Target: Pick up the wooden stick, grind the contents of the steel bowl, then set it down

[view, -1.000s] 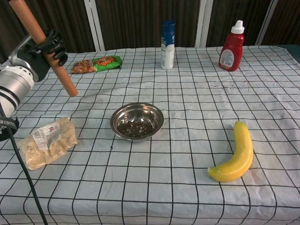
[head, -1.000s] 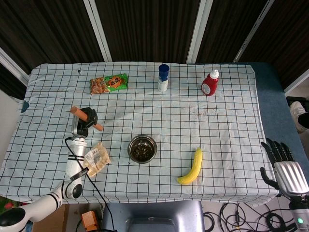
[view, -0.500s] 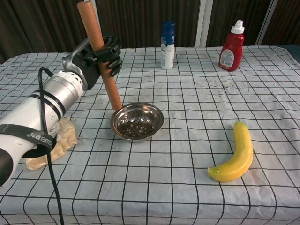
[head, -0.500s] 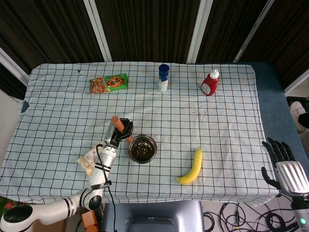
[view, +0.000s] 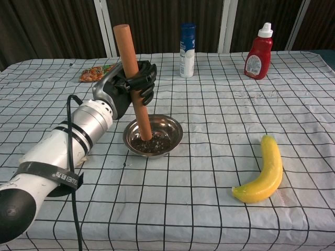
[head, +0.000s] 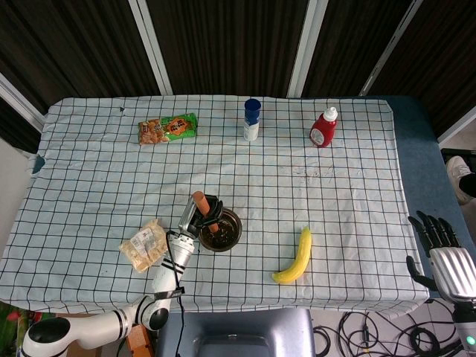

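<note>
Steel bowl (view: 153, 135): shallow and round, sitting on the checked cloth of the desk (view: 220, 209) a little left of centre. Dark granular contents cover its bottom.

Wooden stick (view: 133, 82): reddish-brown, nearly upright with its top leaning slightly left in the chest view. The lower end is down inside the bowl among the contents. From where I stand I cannot tell whether it presses on the metal.

Left robot hand (view: 132, 83): black fingers clenched around the stick at about mid-length, grasping it firmly. The silver forearm reaches in from the lower left.

Right robot hand (head: 439, 249): off the desk's right edge, fingers spread, holding nothing.

Also present: banana (view: 263, 173) to the right of the bowl, well apart; red sauce bottle (view: 257, 52) and blue-capped white bottle (view: 187, 43) at the far side; green snack packet (head: 167, 129) at far left; pale crumbly packet (head: 146, 244) near the left forearm.

Stage, as I judge it: stick picked up and placed in the bowl, grinding at hand, setting down not yet done.

Risks, 3 noted:
1. The bowl is light and unanchored, so sideways force from the stick could skid or tip it.
2. The stick enters near the left wall, so a push there could lever the rim up and scatter the contents.
3. The cloth may bunch under a sliding bowl.
</note>
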{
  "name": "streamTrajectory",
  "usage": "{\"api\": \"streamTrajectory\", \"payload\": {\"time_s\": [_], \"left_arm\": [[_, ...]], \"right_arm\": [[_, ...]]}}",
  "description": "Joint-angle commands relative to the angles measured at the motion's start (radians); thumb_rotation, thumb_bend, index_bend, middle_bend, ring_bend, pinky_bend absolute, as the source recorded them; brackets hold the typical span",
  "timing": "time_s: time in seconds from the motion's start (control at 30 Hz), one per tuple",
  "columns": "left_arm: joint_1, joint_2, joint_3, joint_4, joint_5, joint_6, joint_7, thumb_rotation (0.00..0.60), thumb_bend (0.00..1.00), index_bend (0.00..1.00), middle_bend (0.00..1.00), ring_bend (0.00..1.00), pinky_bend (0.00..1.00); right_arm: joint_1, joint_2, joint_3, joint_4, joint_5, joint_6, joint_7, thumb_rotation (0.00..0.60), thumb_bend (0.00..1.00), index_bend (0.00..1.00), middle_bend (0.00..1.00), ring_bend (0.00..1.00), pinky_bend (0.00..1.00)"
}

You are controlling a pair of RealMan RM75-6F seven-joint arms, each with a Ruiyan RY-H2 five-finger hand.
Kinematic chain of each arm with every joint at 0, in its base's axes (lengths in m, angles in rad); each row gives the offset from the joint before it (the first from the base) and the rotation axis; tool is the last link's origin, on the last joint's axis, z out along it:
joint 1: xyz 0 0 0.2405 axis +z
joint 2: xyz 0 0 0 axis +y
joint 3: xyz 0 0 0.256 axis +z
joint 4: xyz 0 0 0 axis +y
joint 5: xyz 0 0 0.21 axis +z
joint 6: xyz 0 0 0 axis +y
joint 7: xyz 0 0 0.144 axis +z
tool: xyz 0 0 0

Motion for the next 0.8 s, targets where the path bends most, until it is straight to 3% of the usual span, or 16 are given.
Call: {"api": "streamTrajectory", "payload": {"time_s": [0.03,0.5,0.8], "left_arm": [[0.009,-0.015,0.017,0.024,0.013,0.005,-0.012,0.600,0.98,1.00,1.00,0.91,1.00],[0.019,-0.073,0.075,0.172,0.073,-0.006,-0.140,0.600,1.00,1.00,1.00,0.91,1.00],[0.004,-0.038,0.028,0.094,0.096,0.052,-0.132,0.600,0.99,1.00,1.00,0.91,1.00]], "right_arm": [[0.000,0.000,0.001,0.000,0.001,0.001,0.000,0.600,0.45,0.00,0.00,0.00,0.00],[-0.007,0.004,0.003,0.002,-0.001,0.015,0.013,0.600,0.45,0.00,0.00,0.00,0.00],[-0.009,0.006,0.001,0.003,-0.003,0.018,0.020,0.600,0.45,0.00,0.00,0.00,0.00]]}}
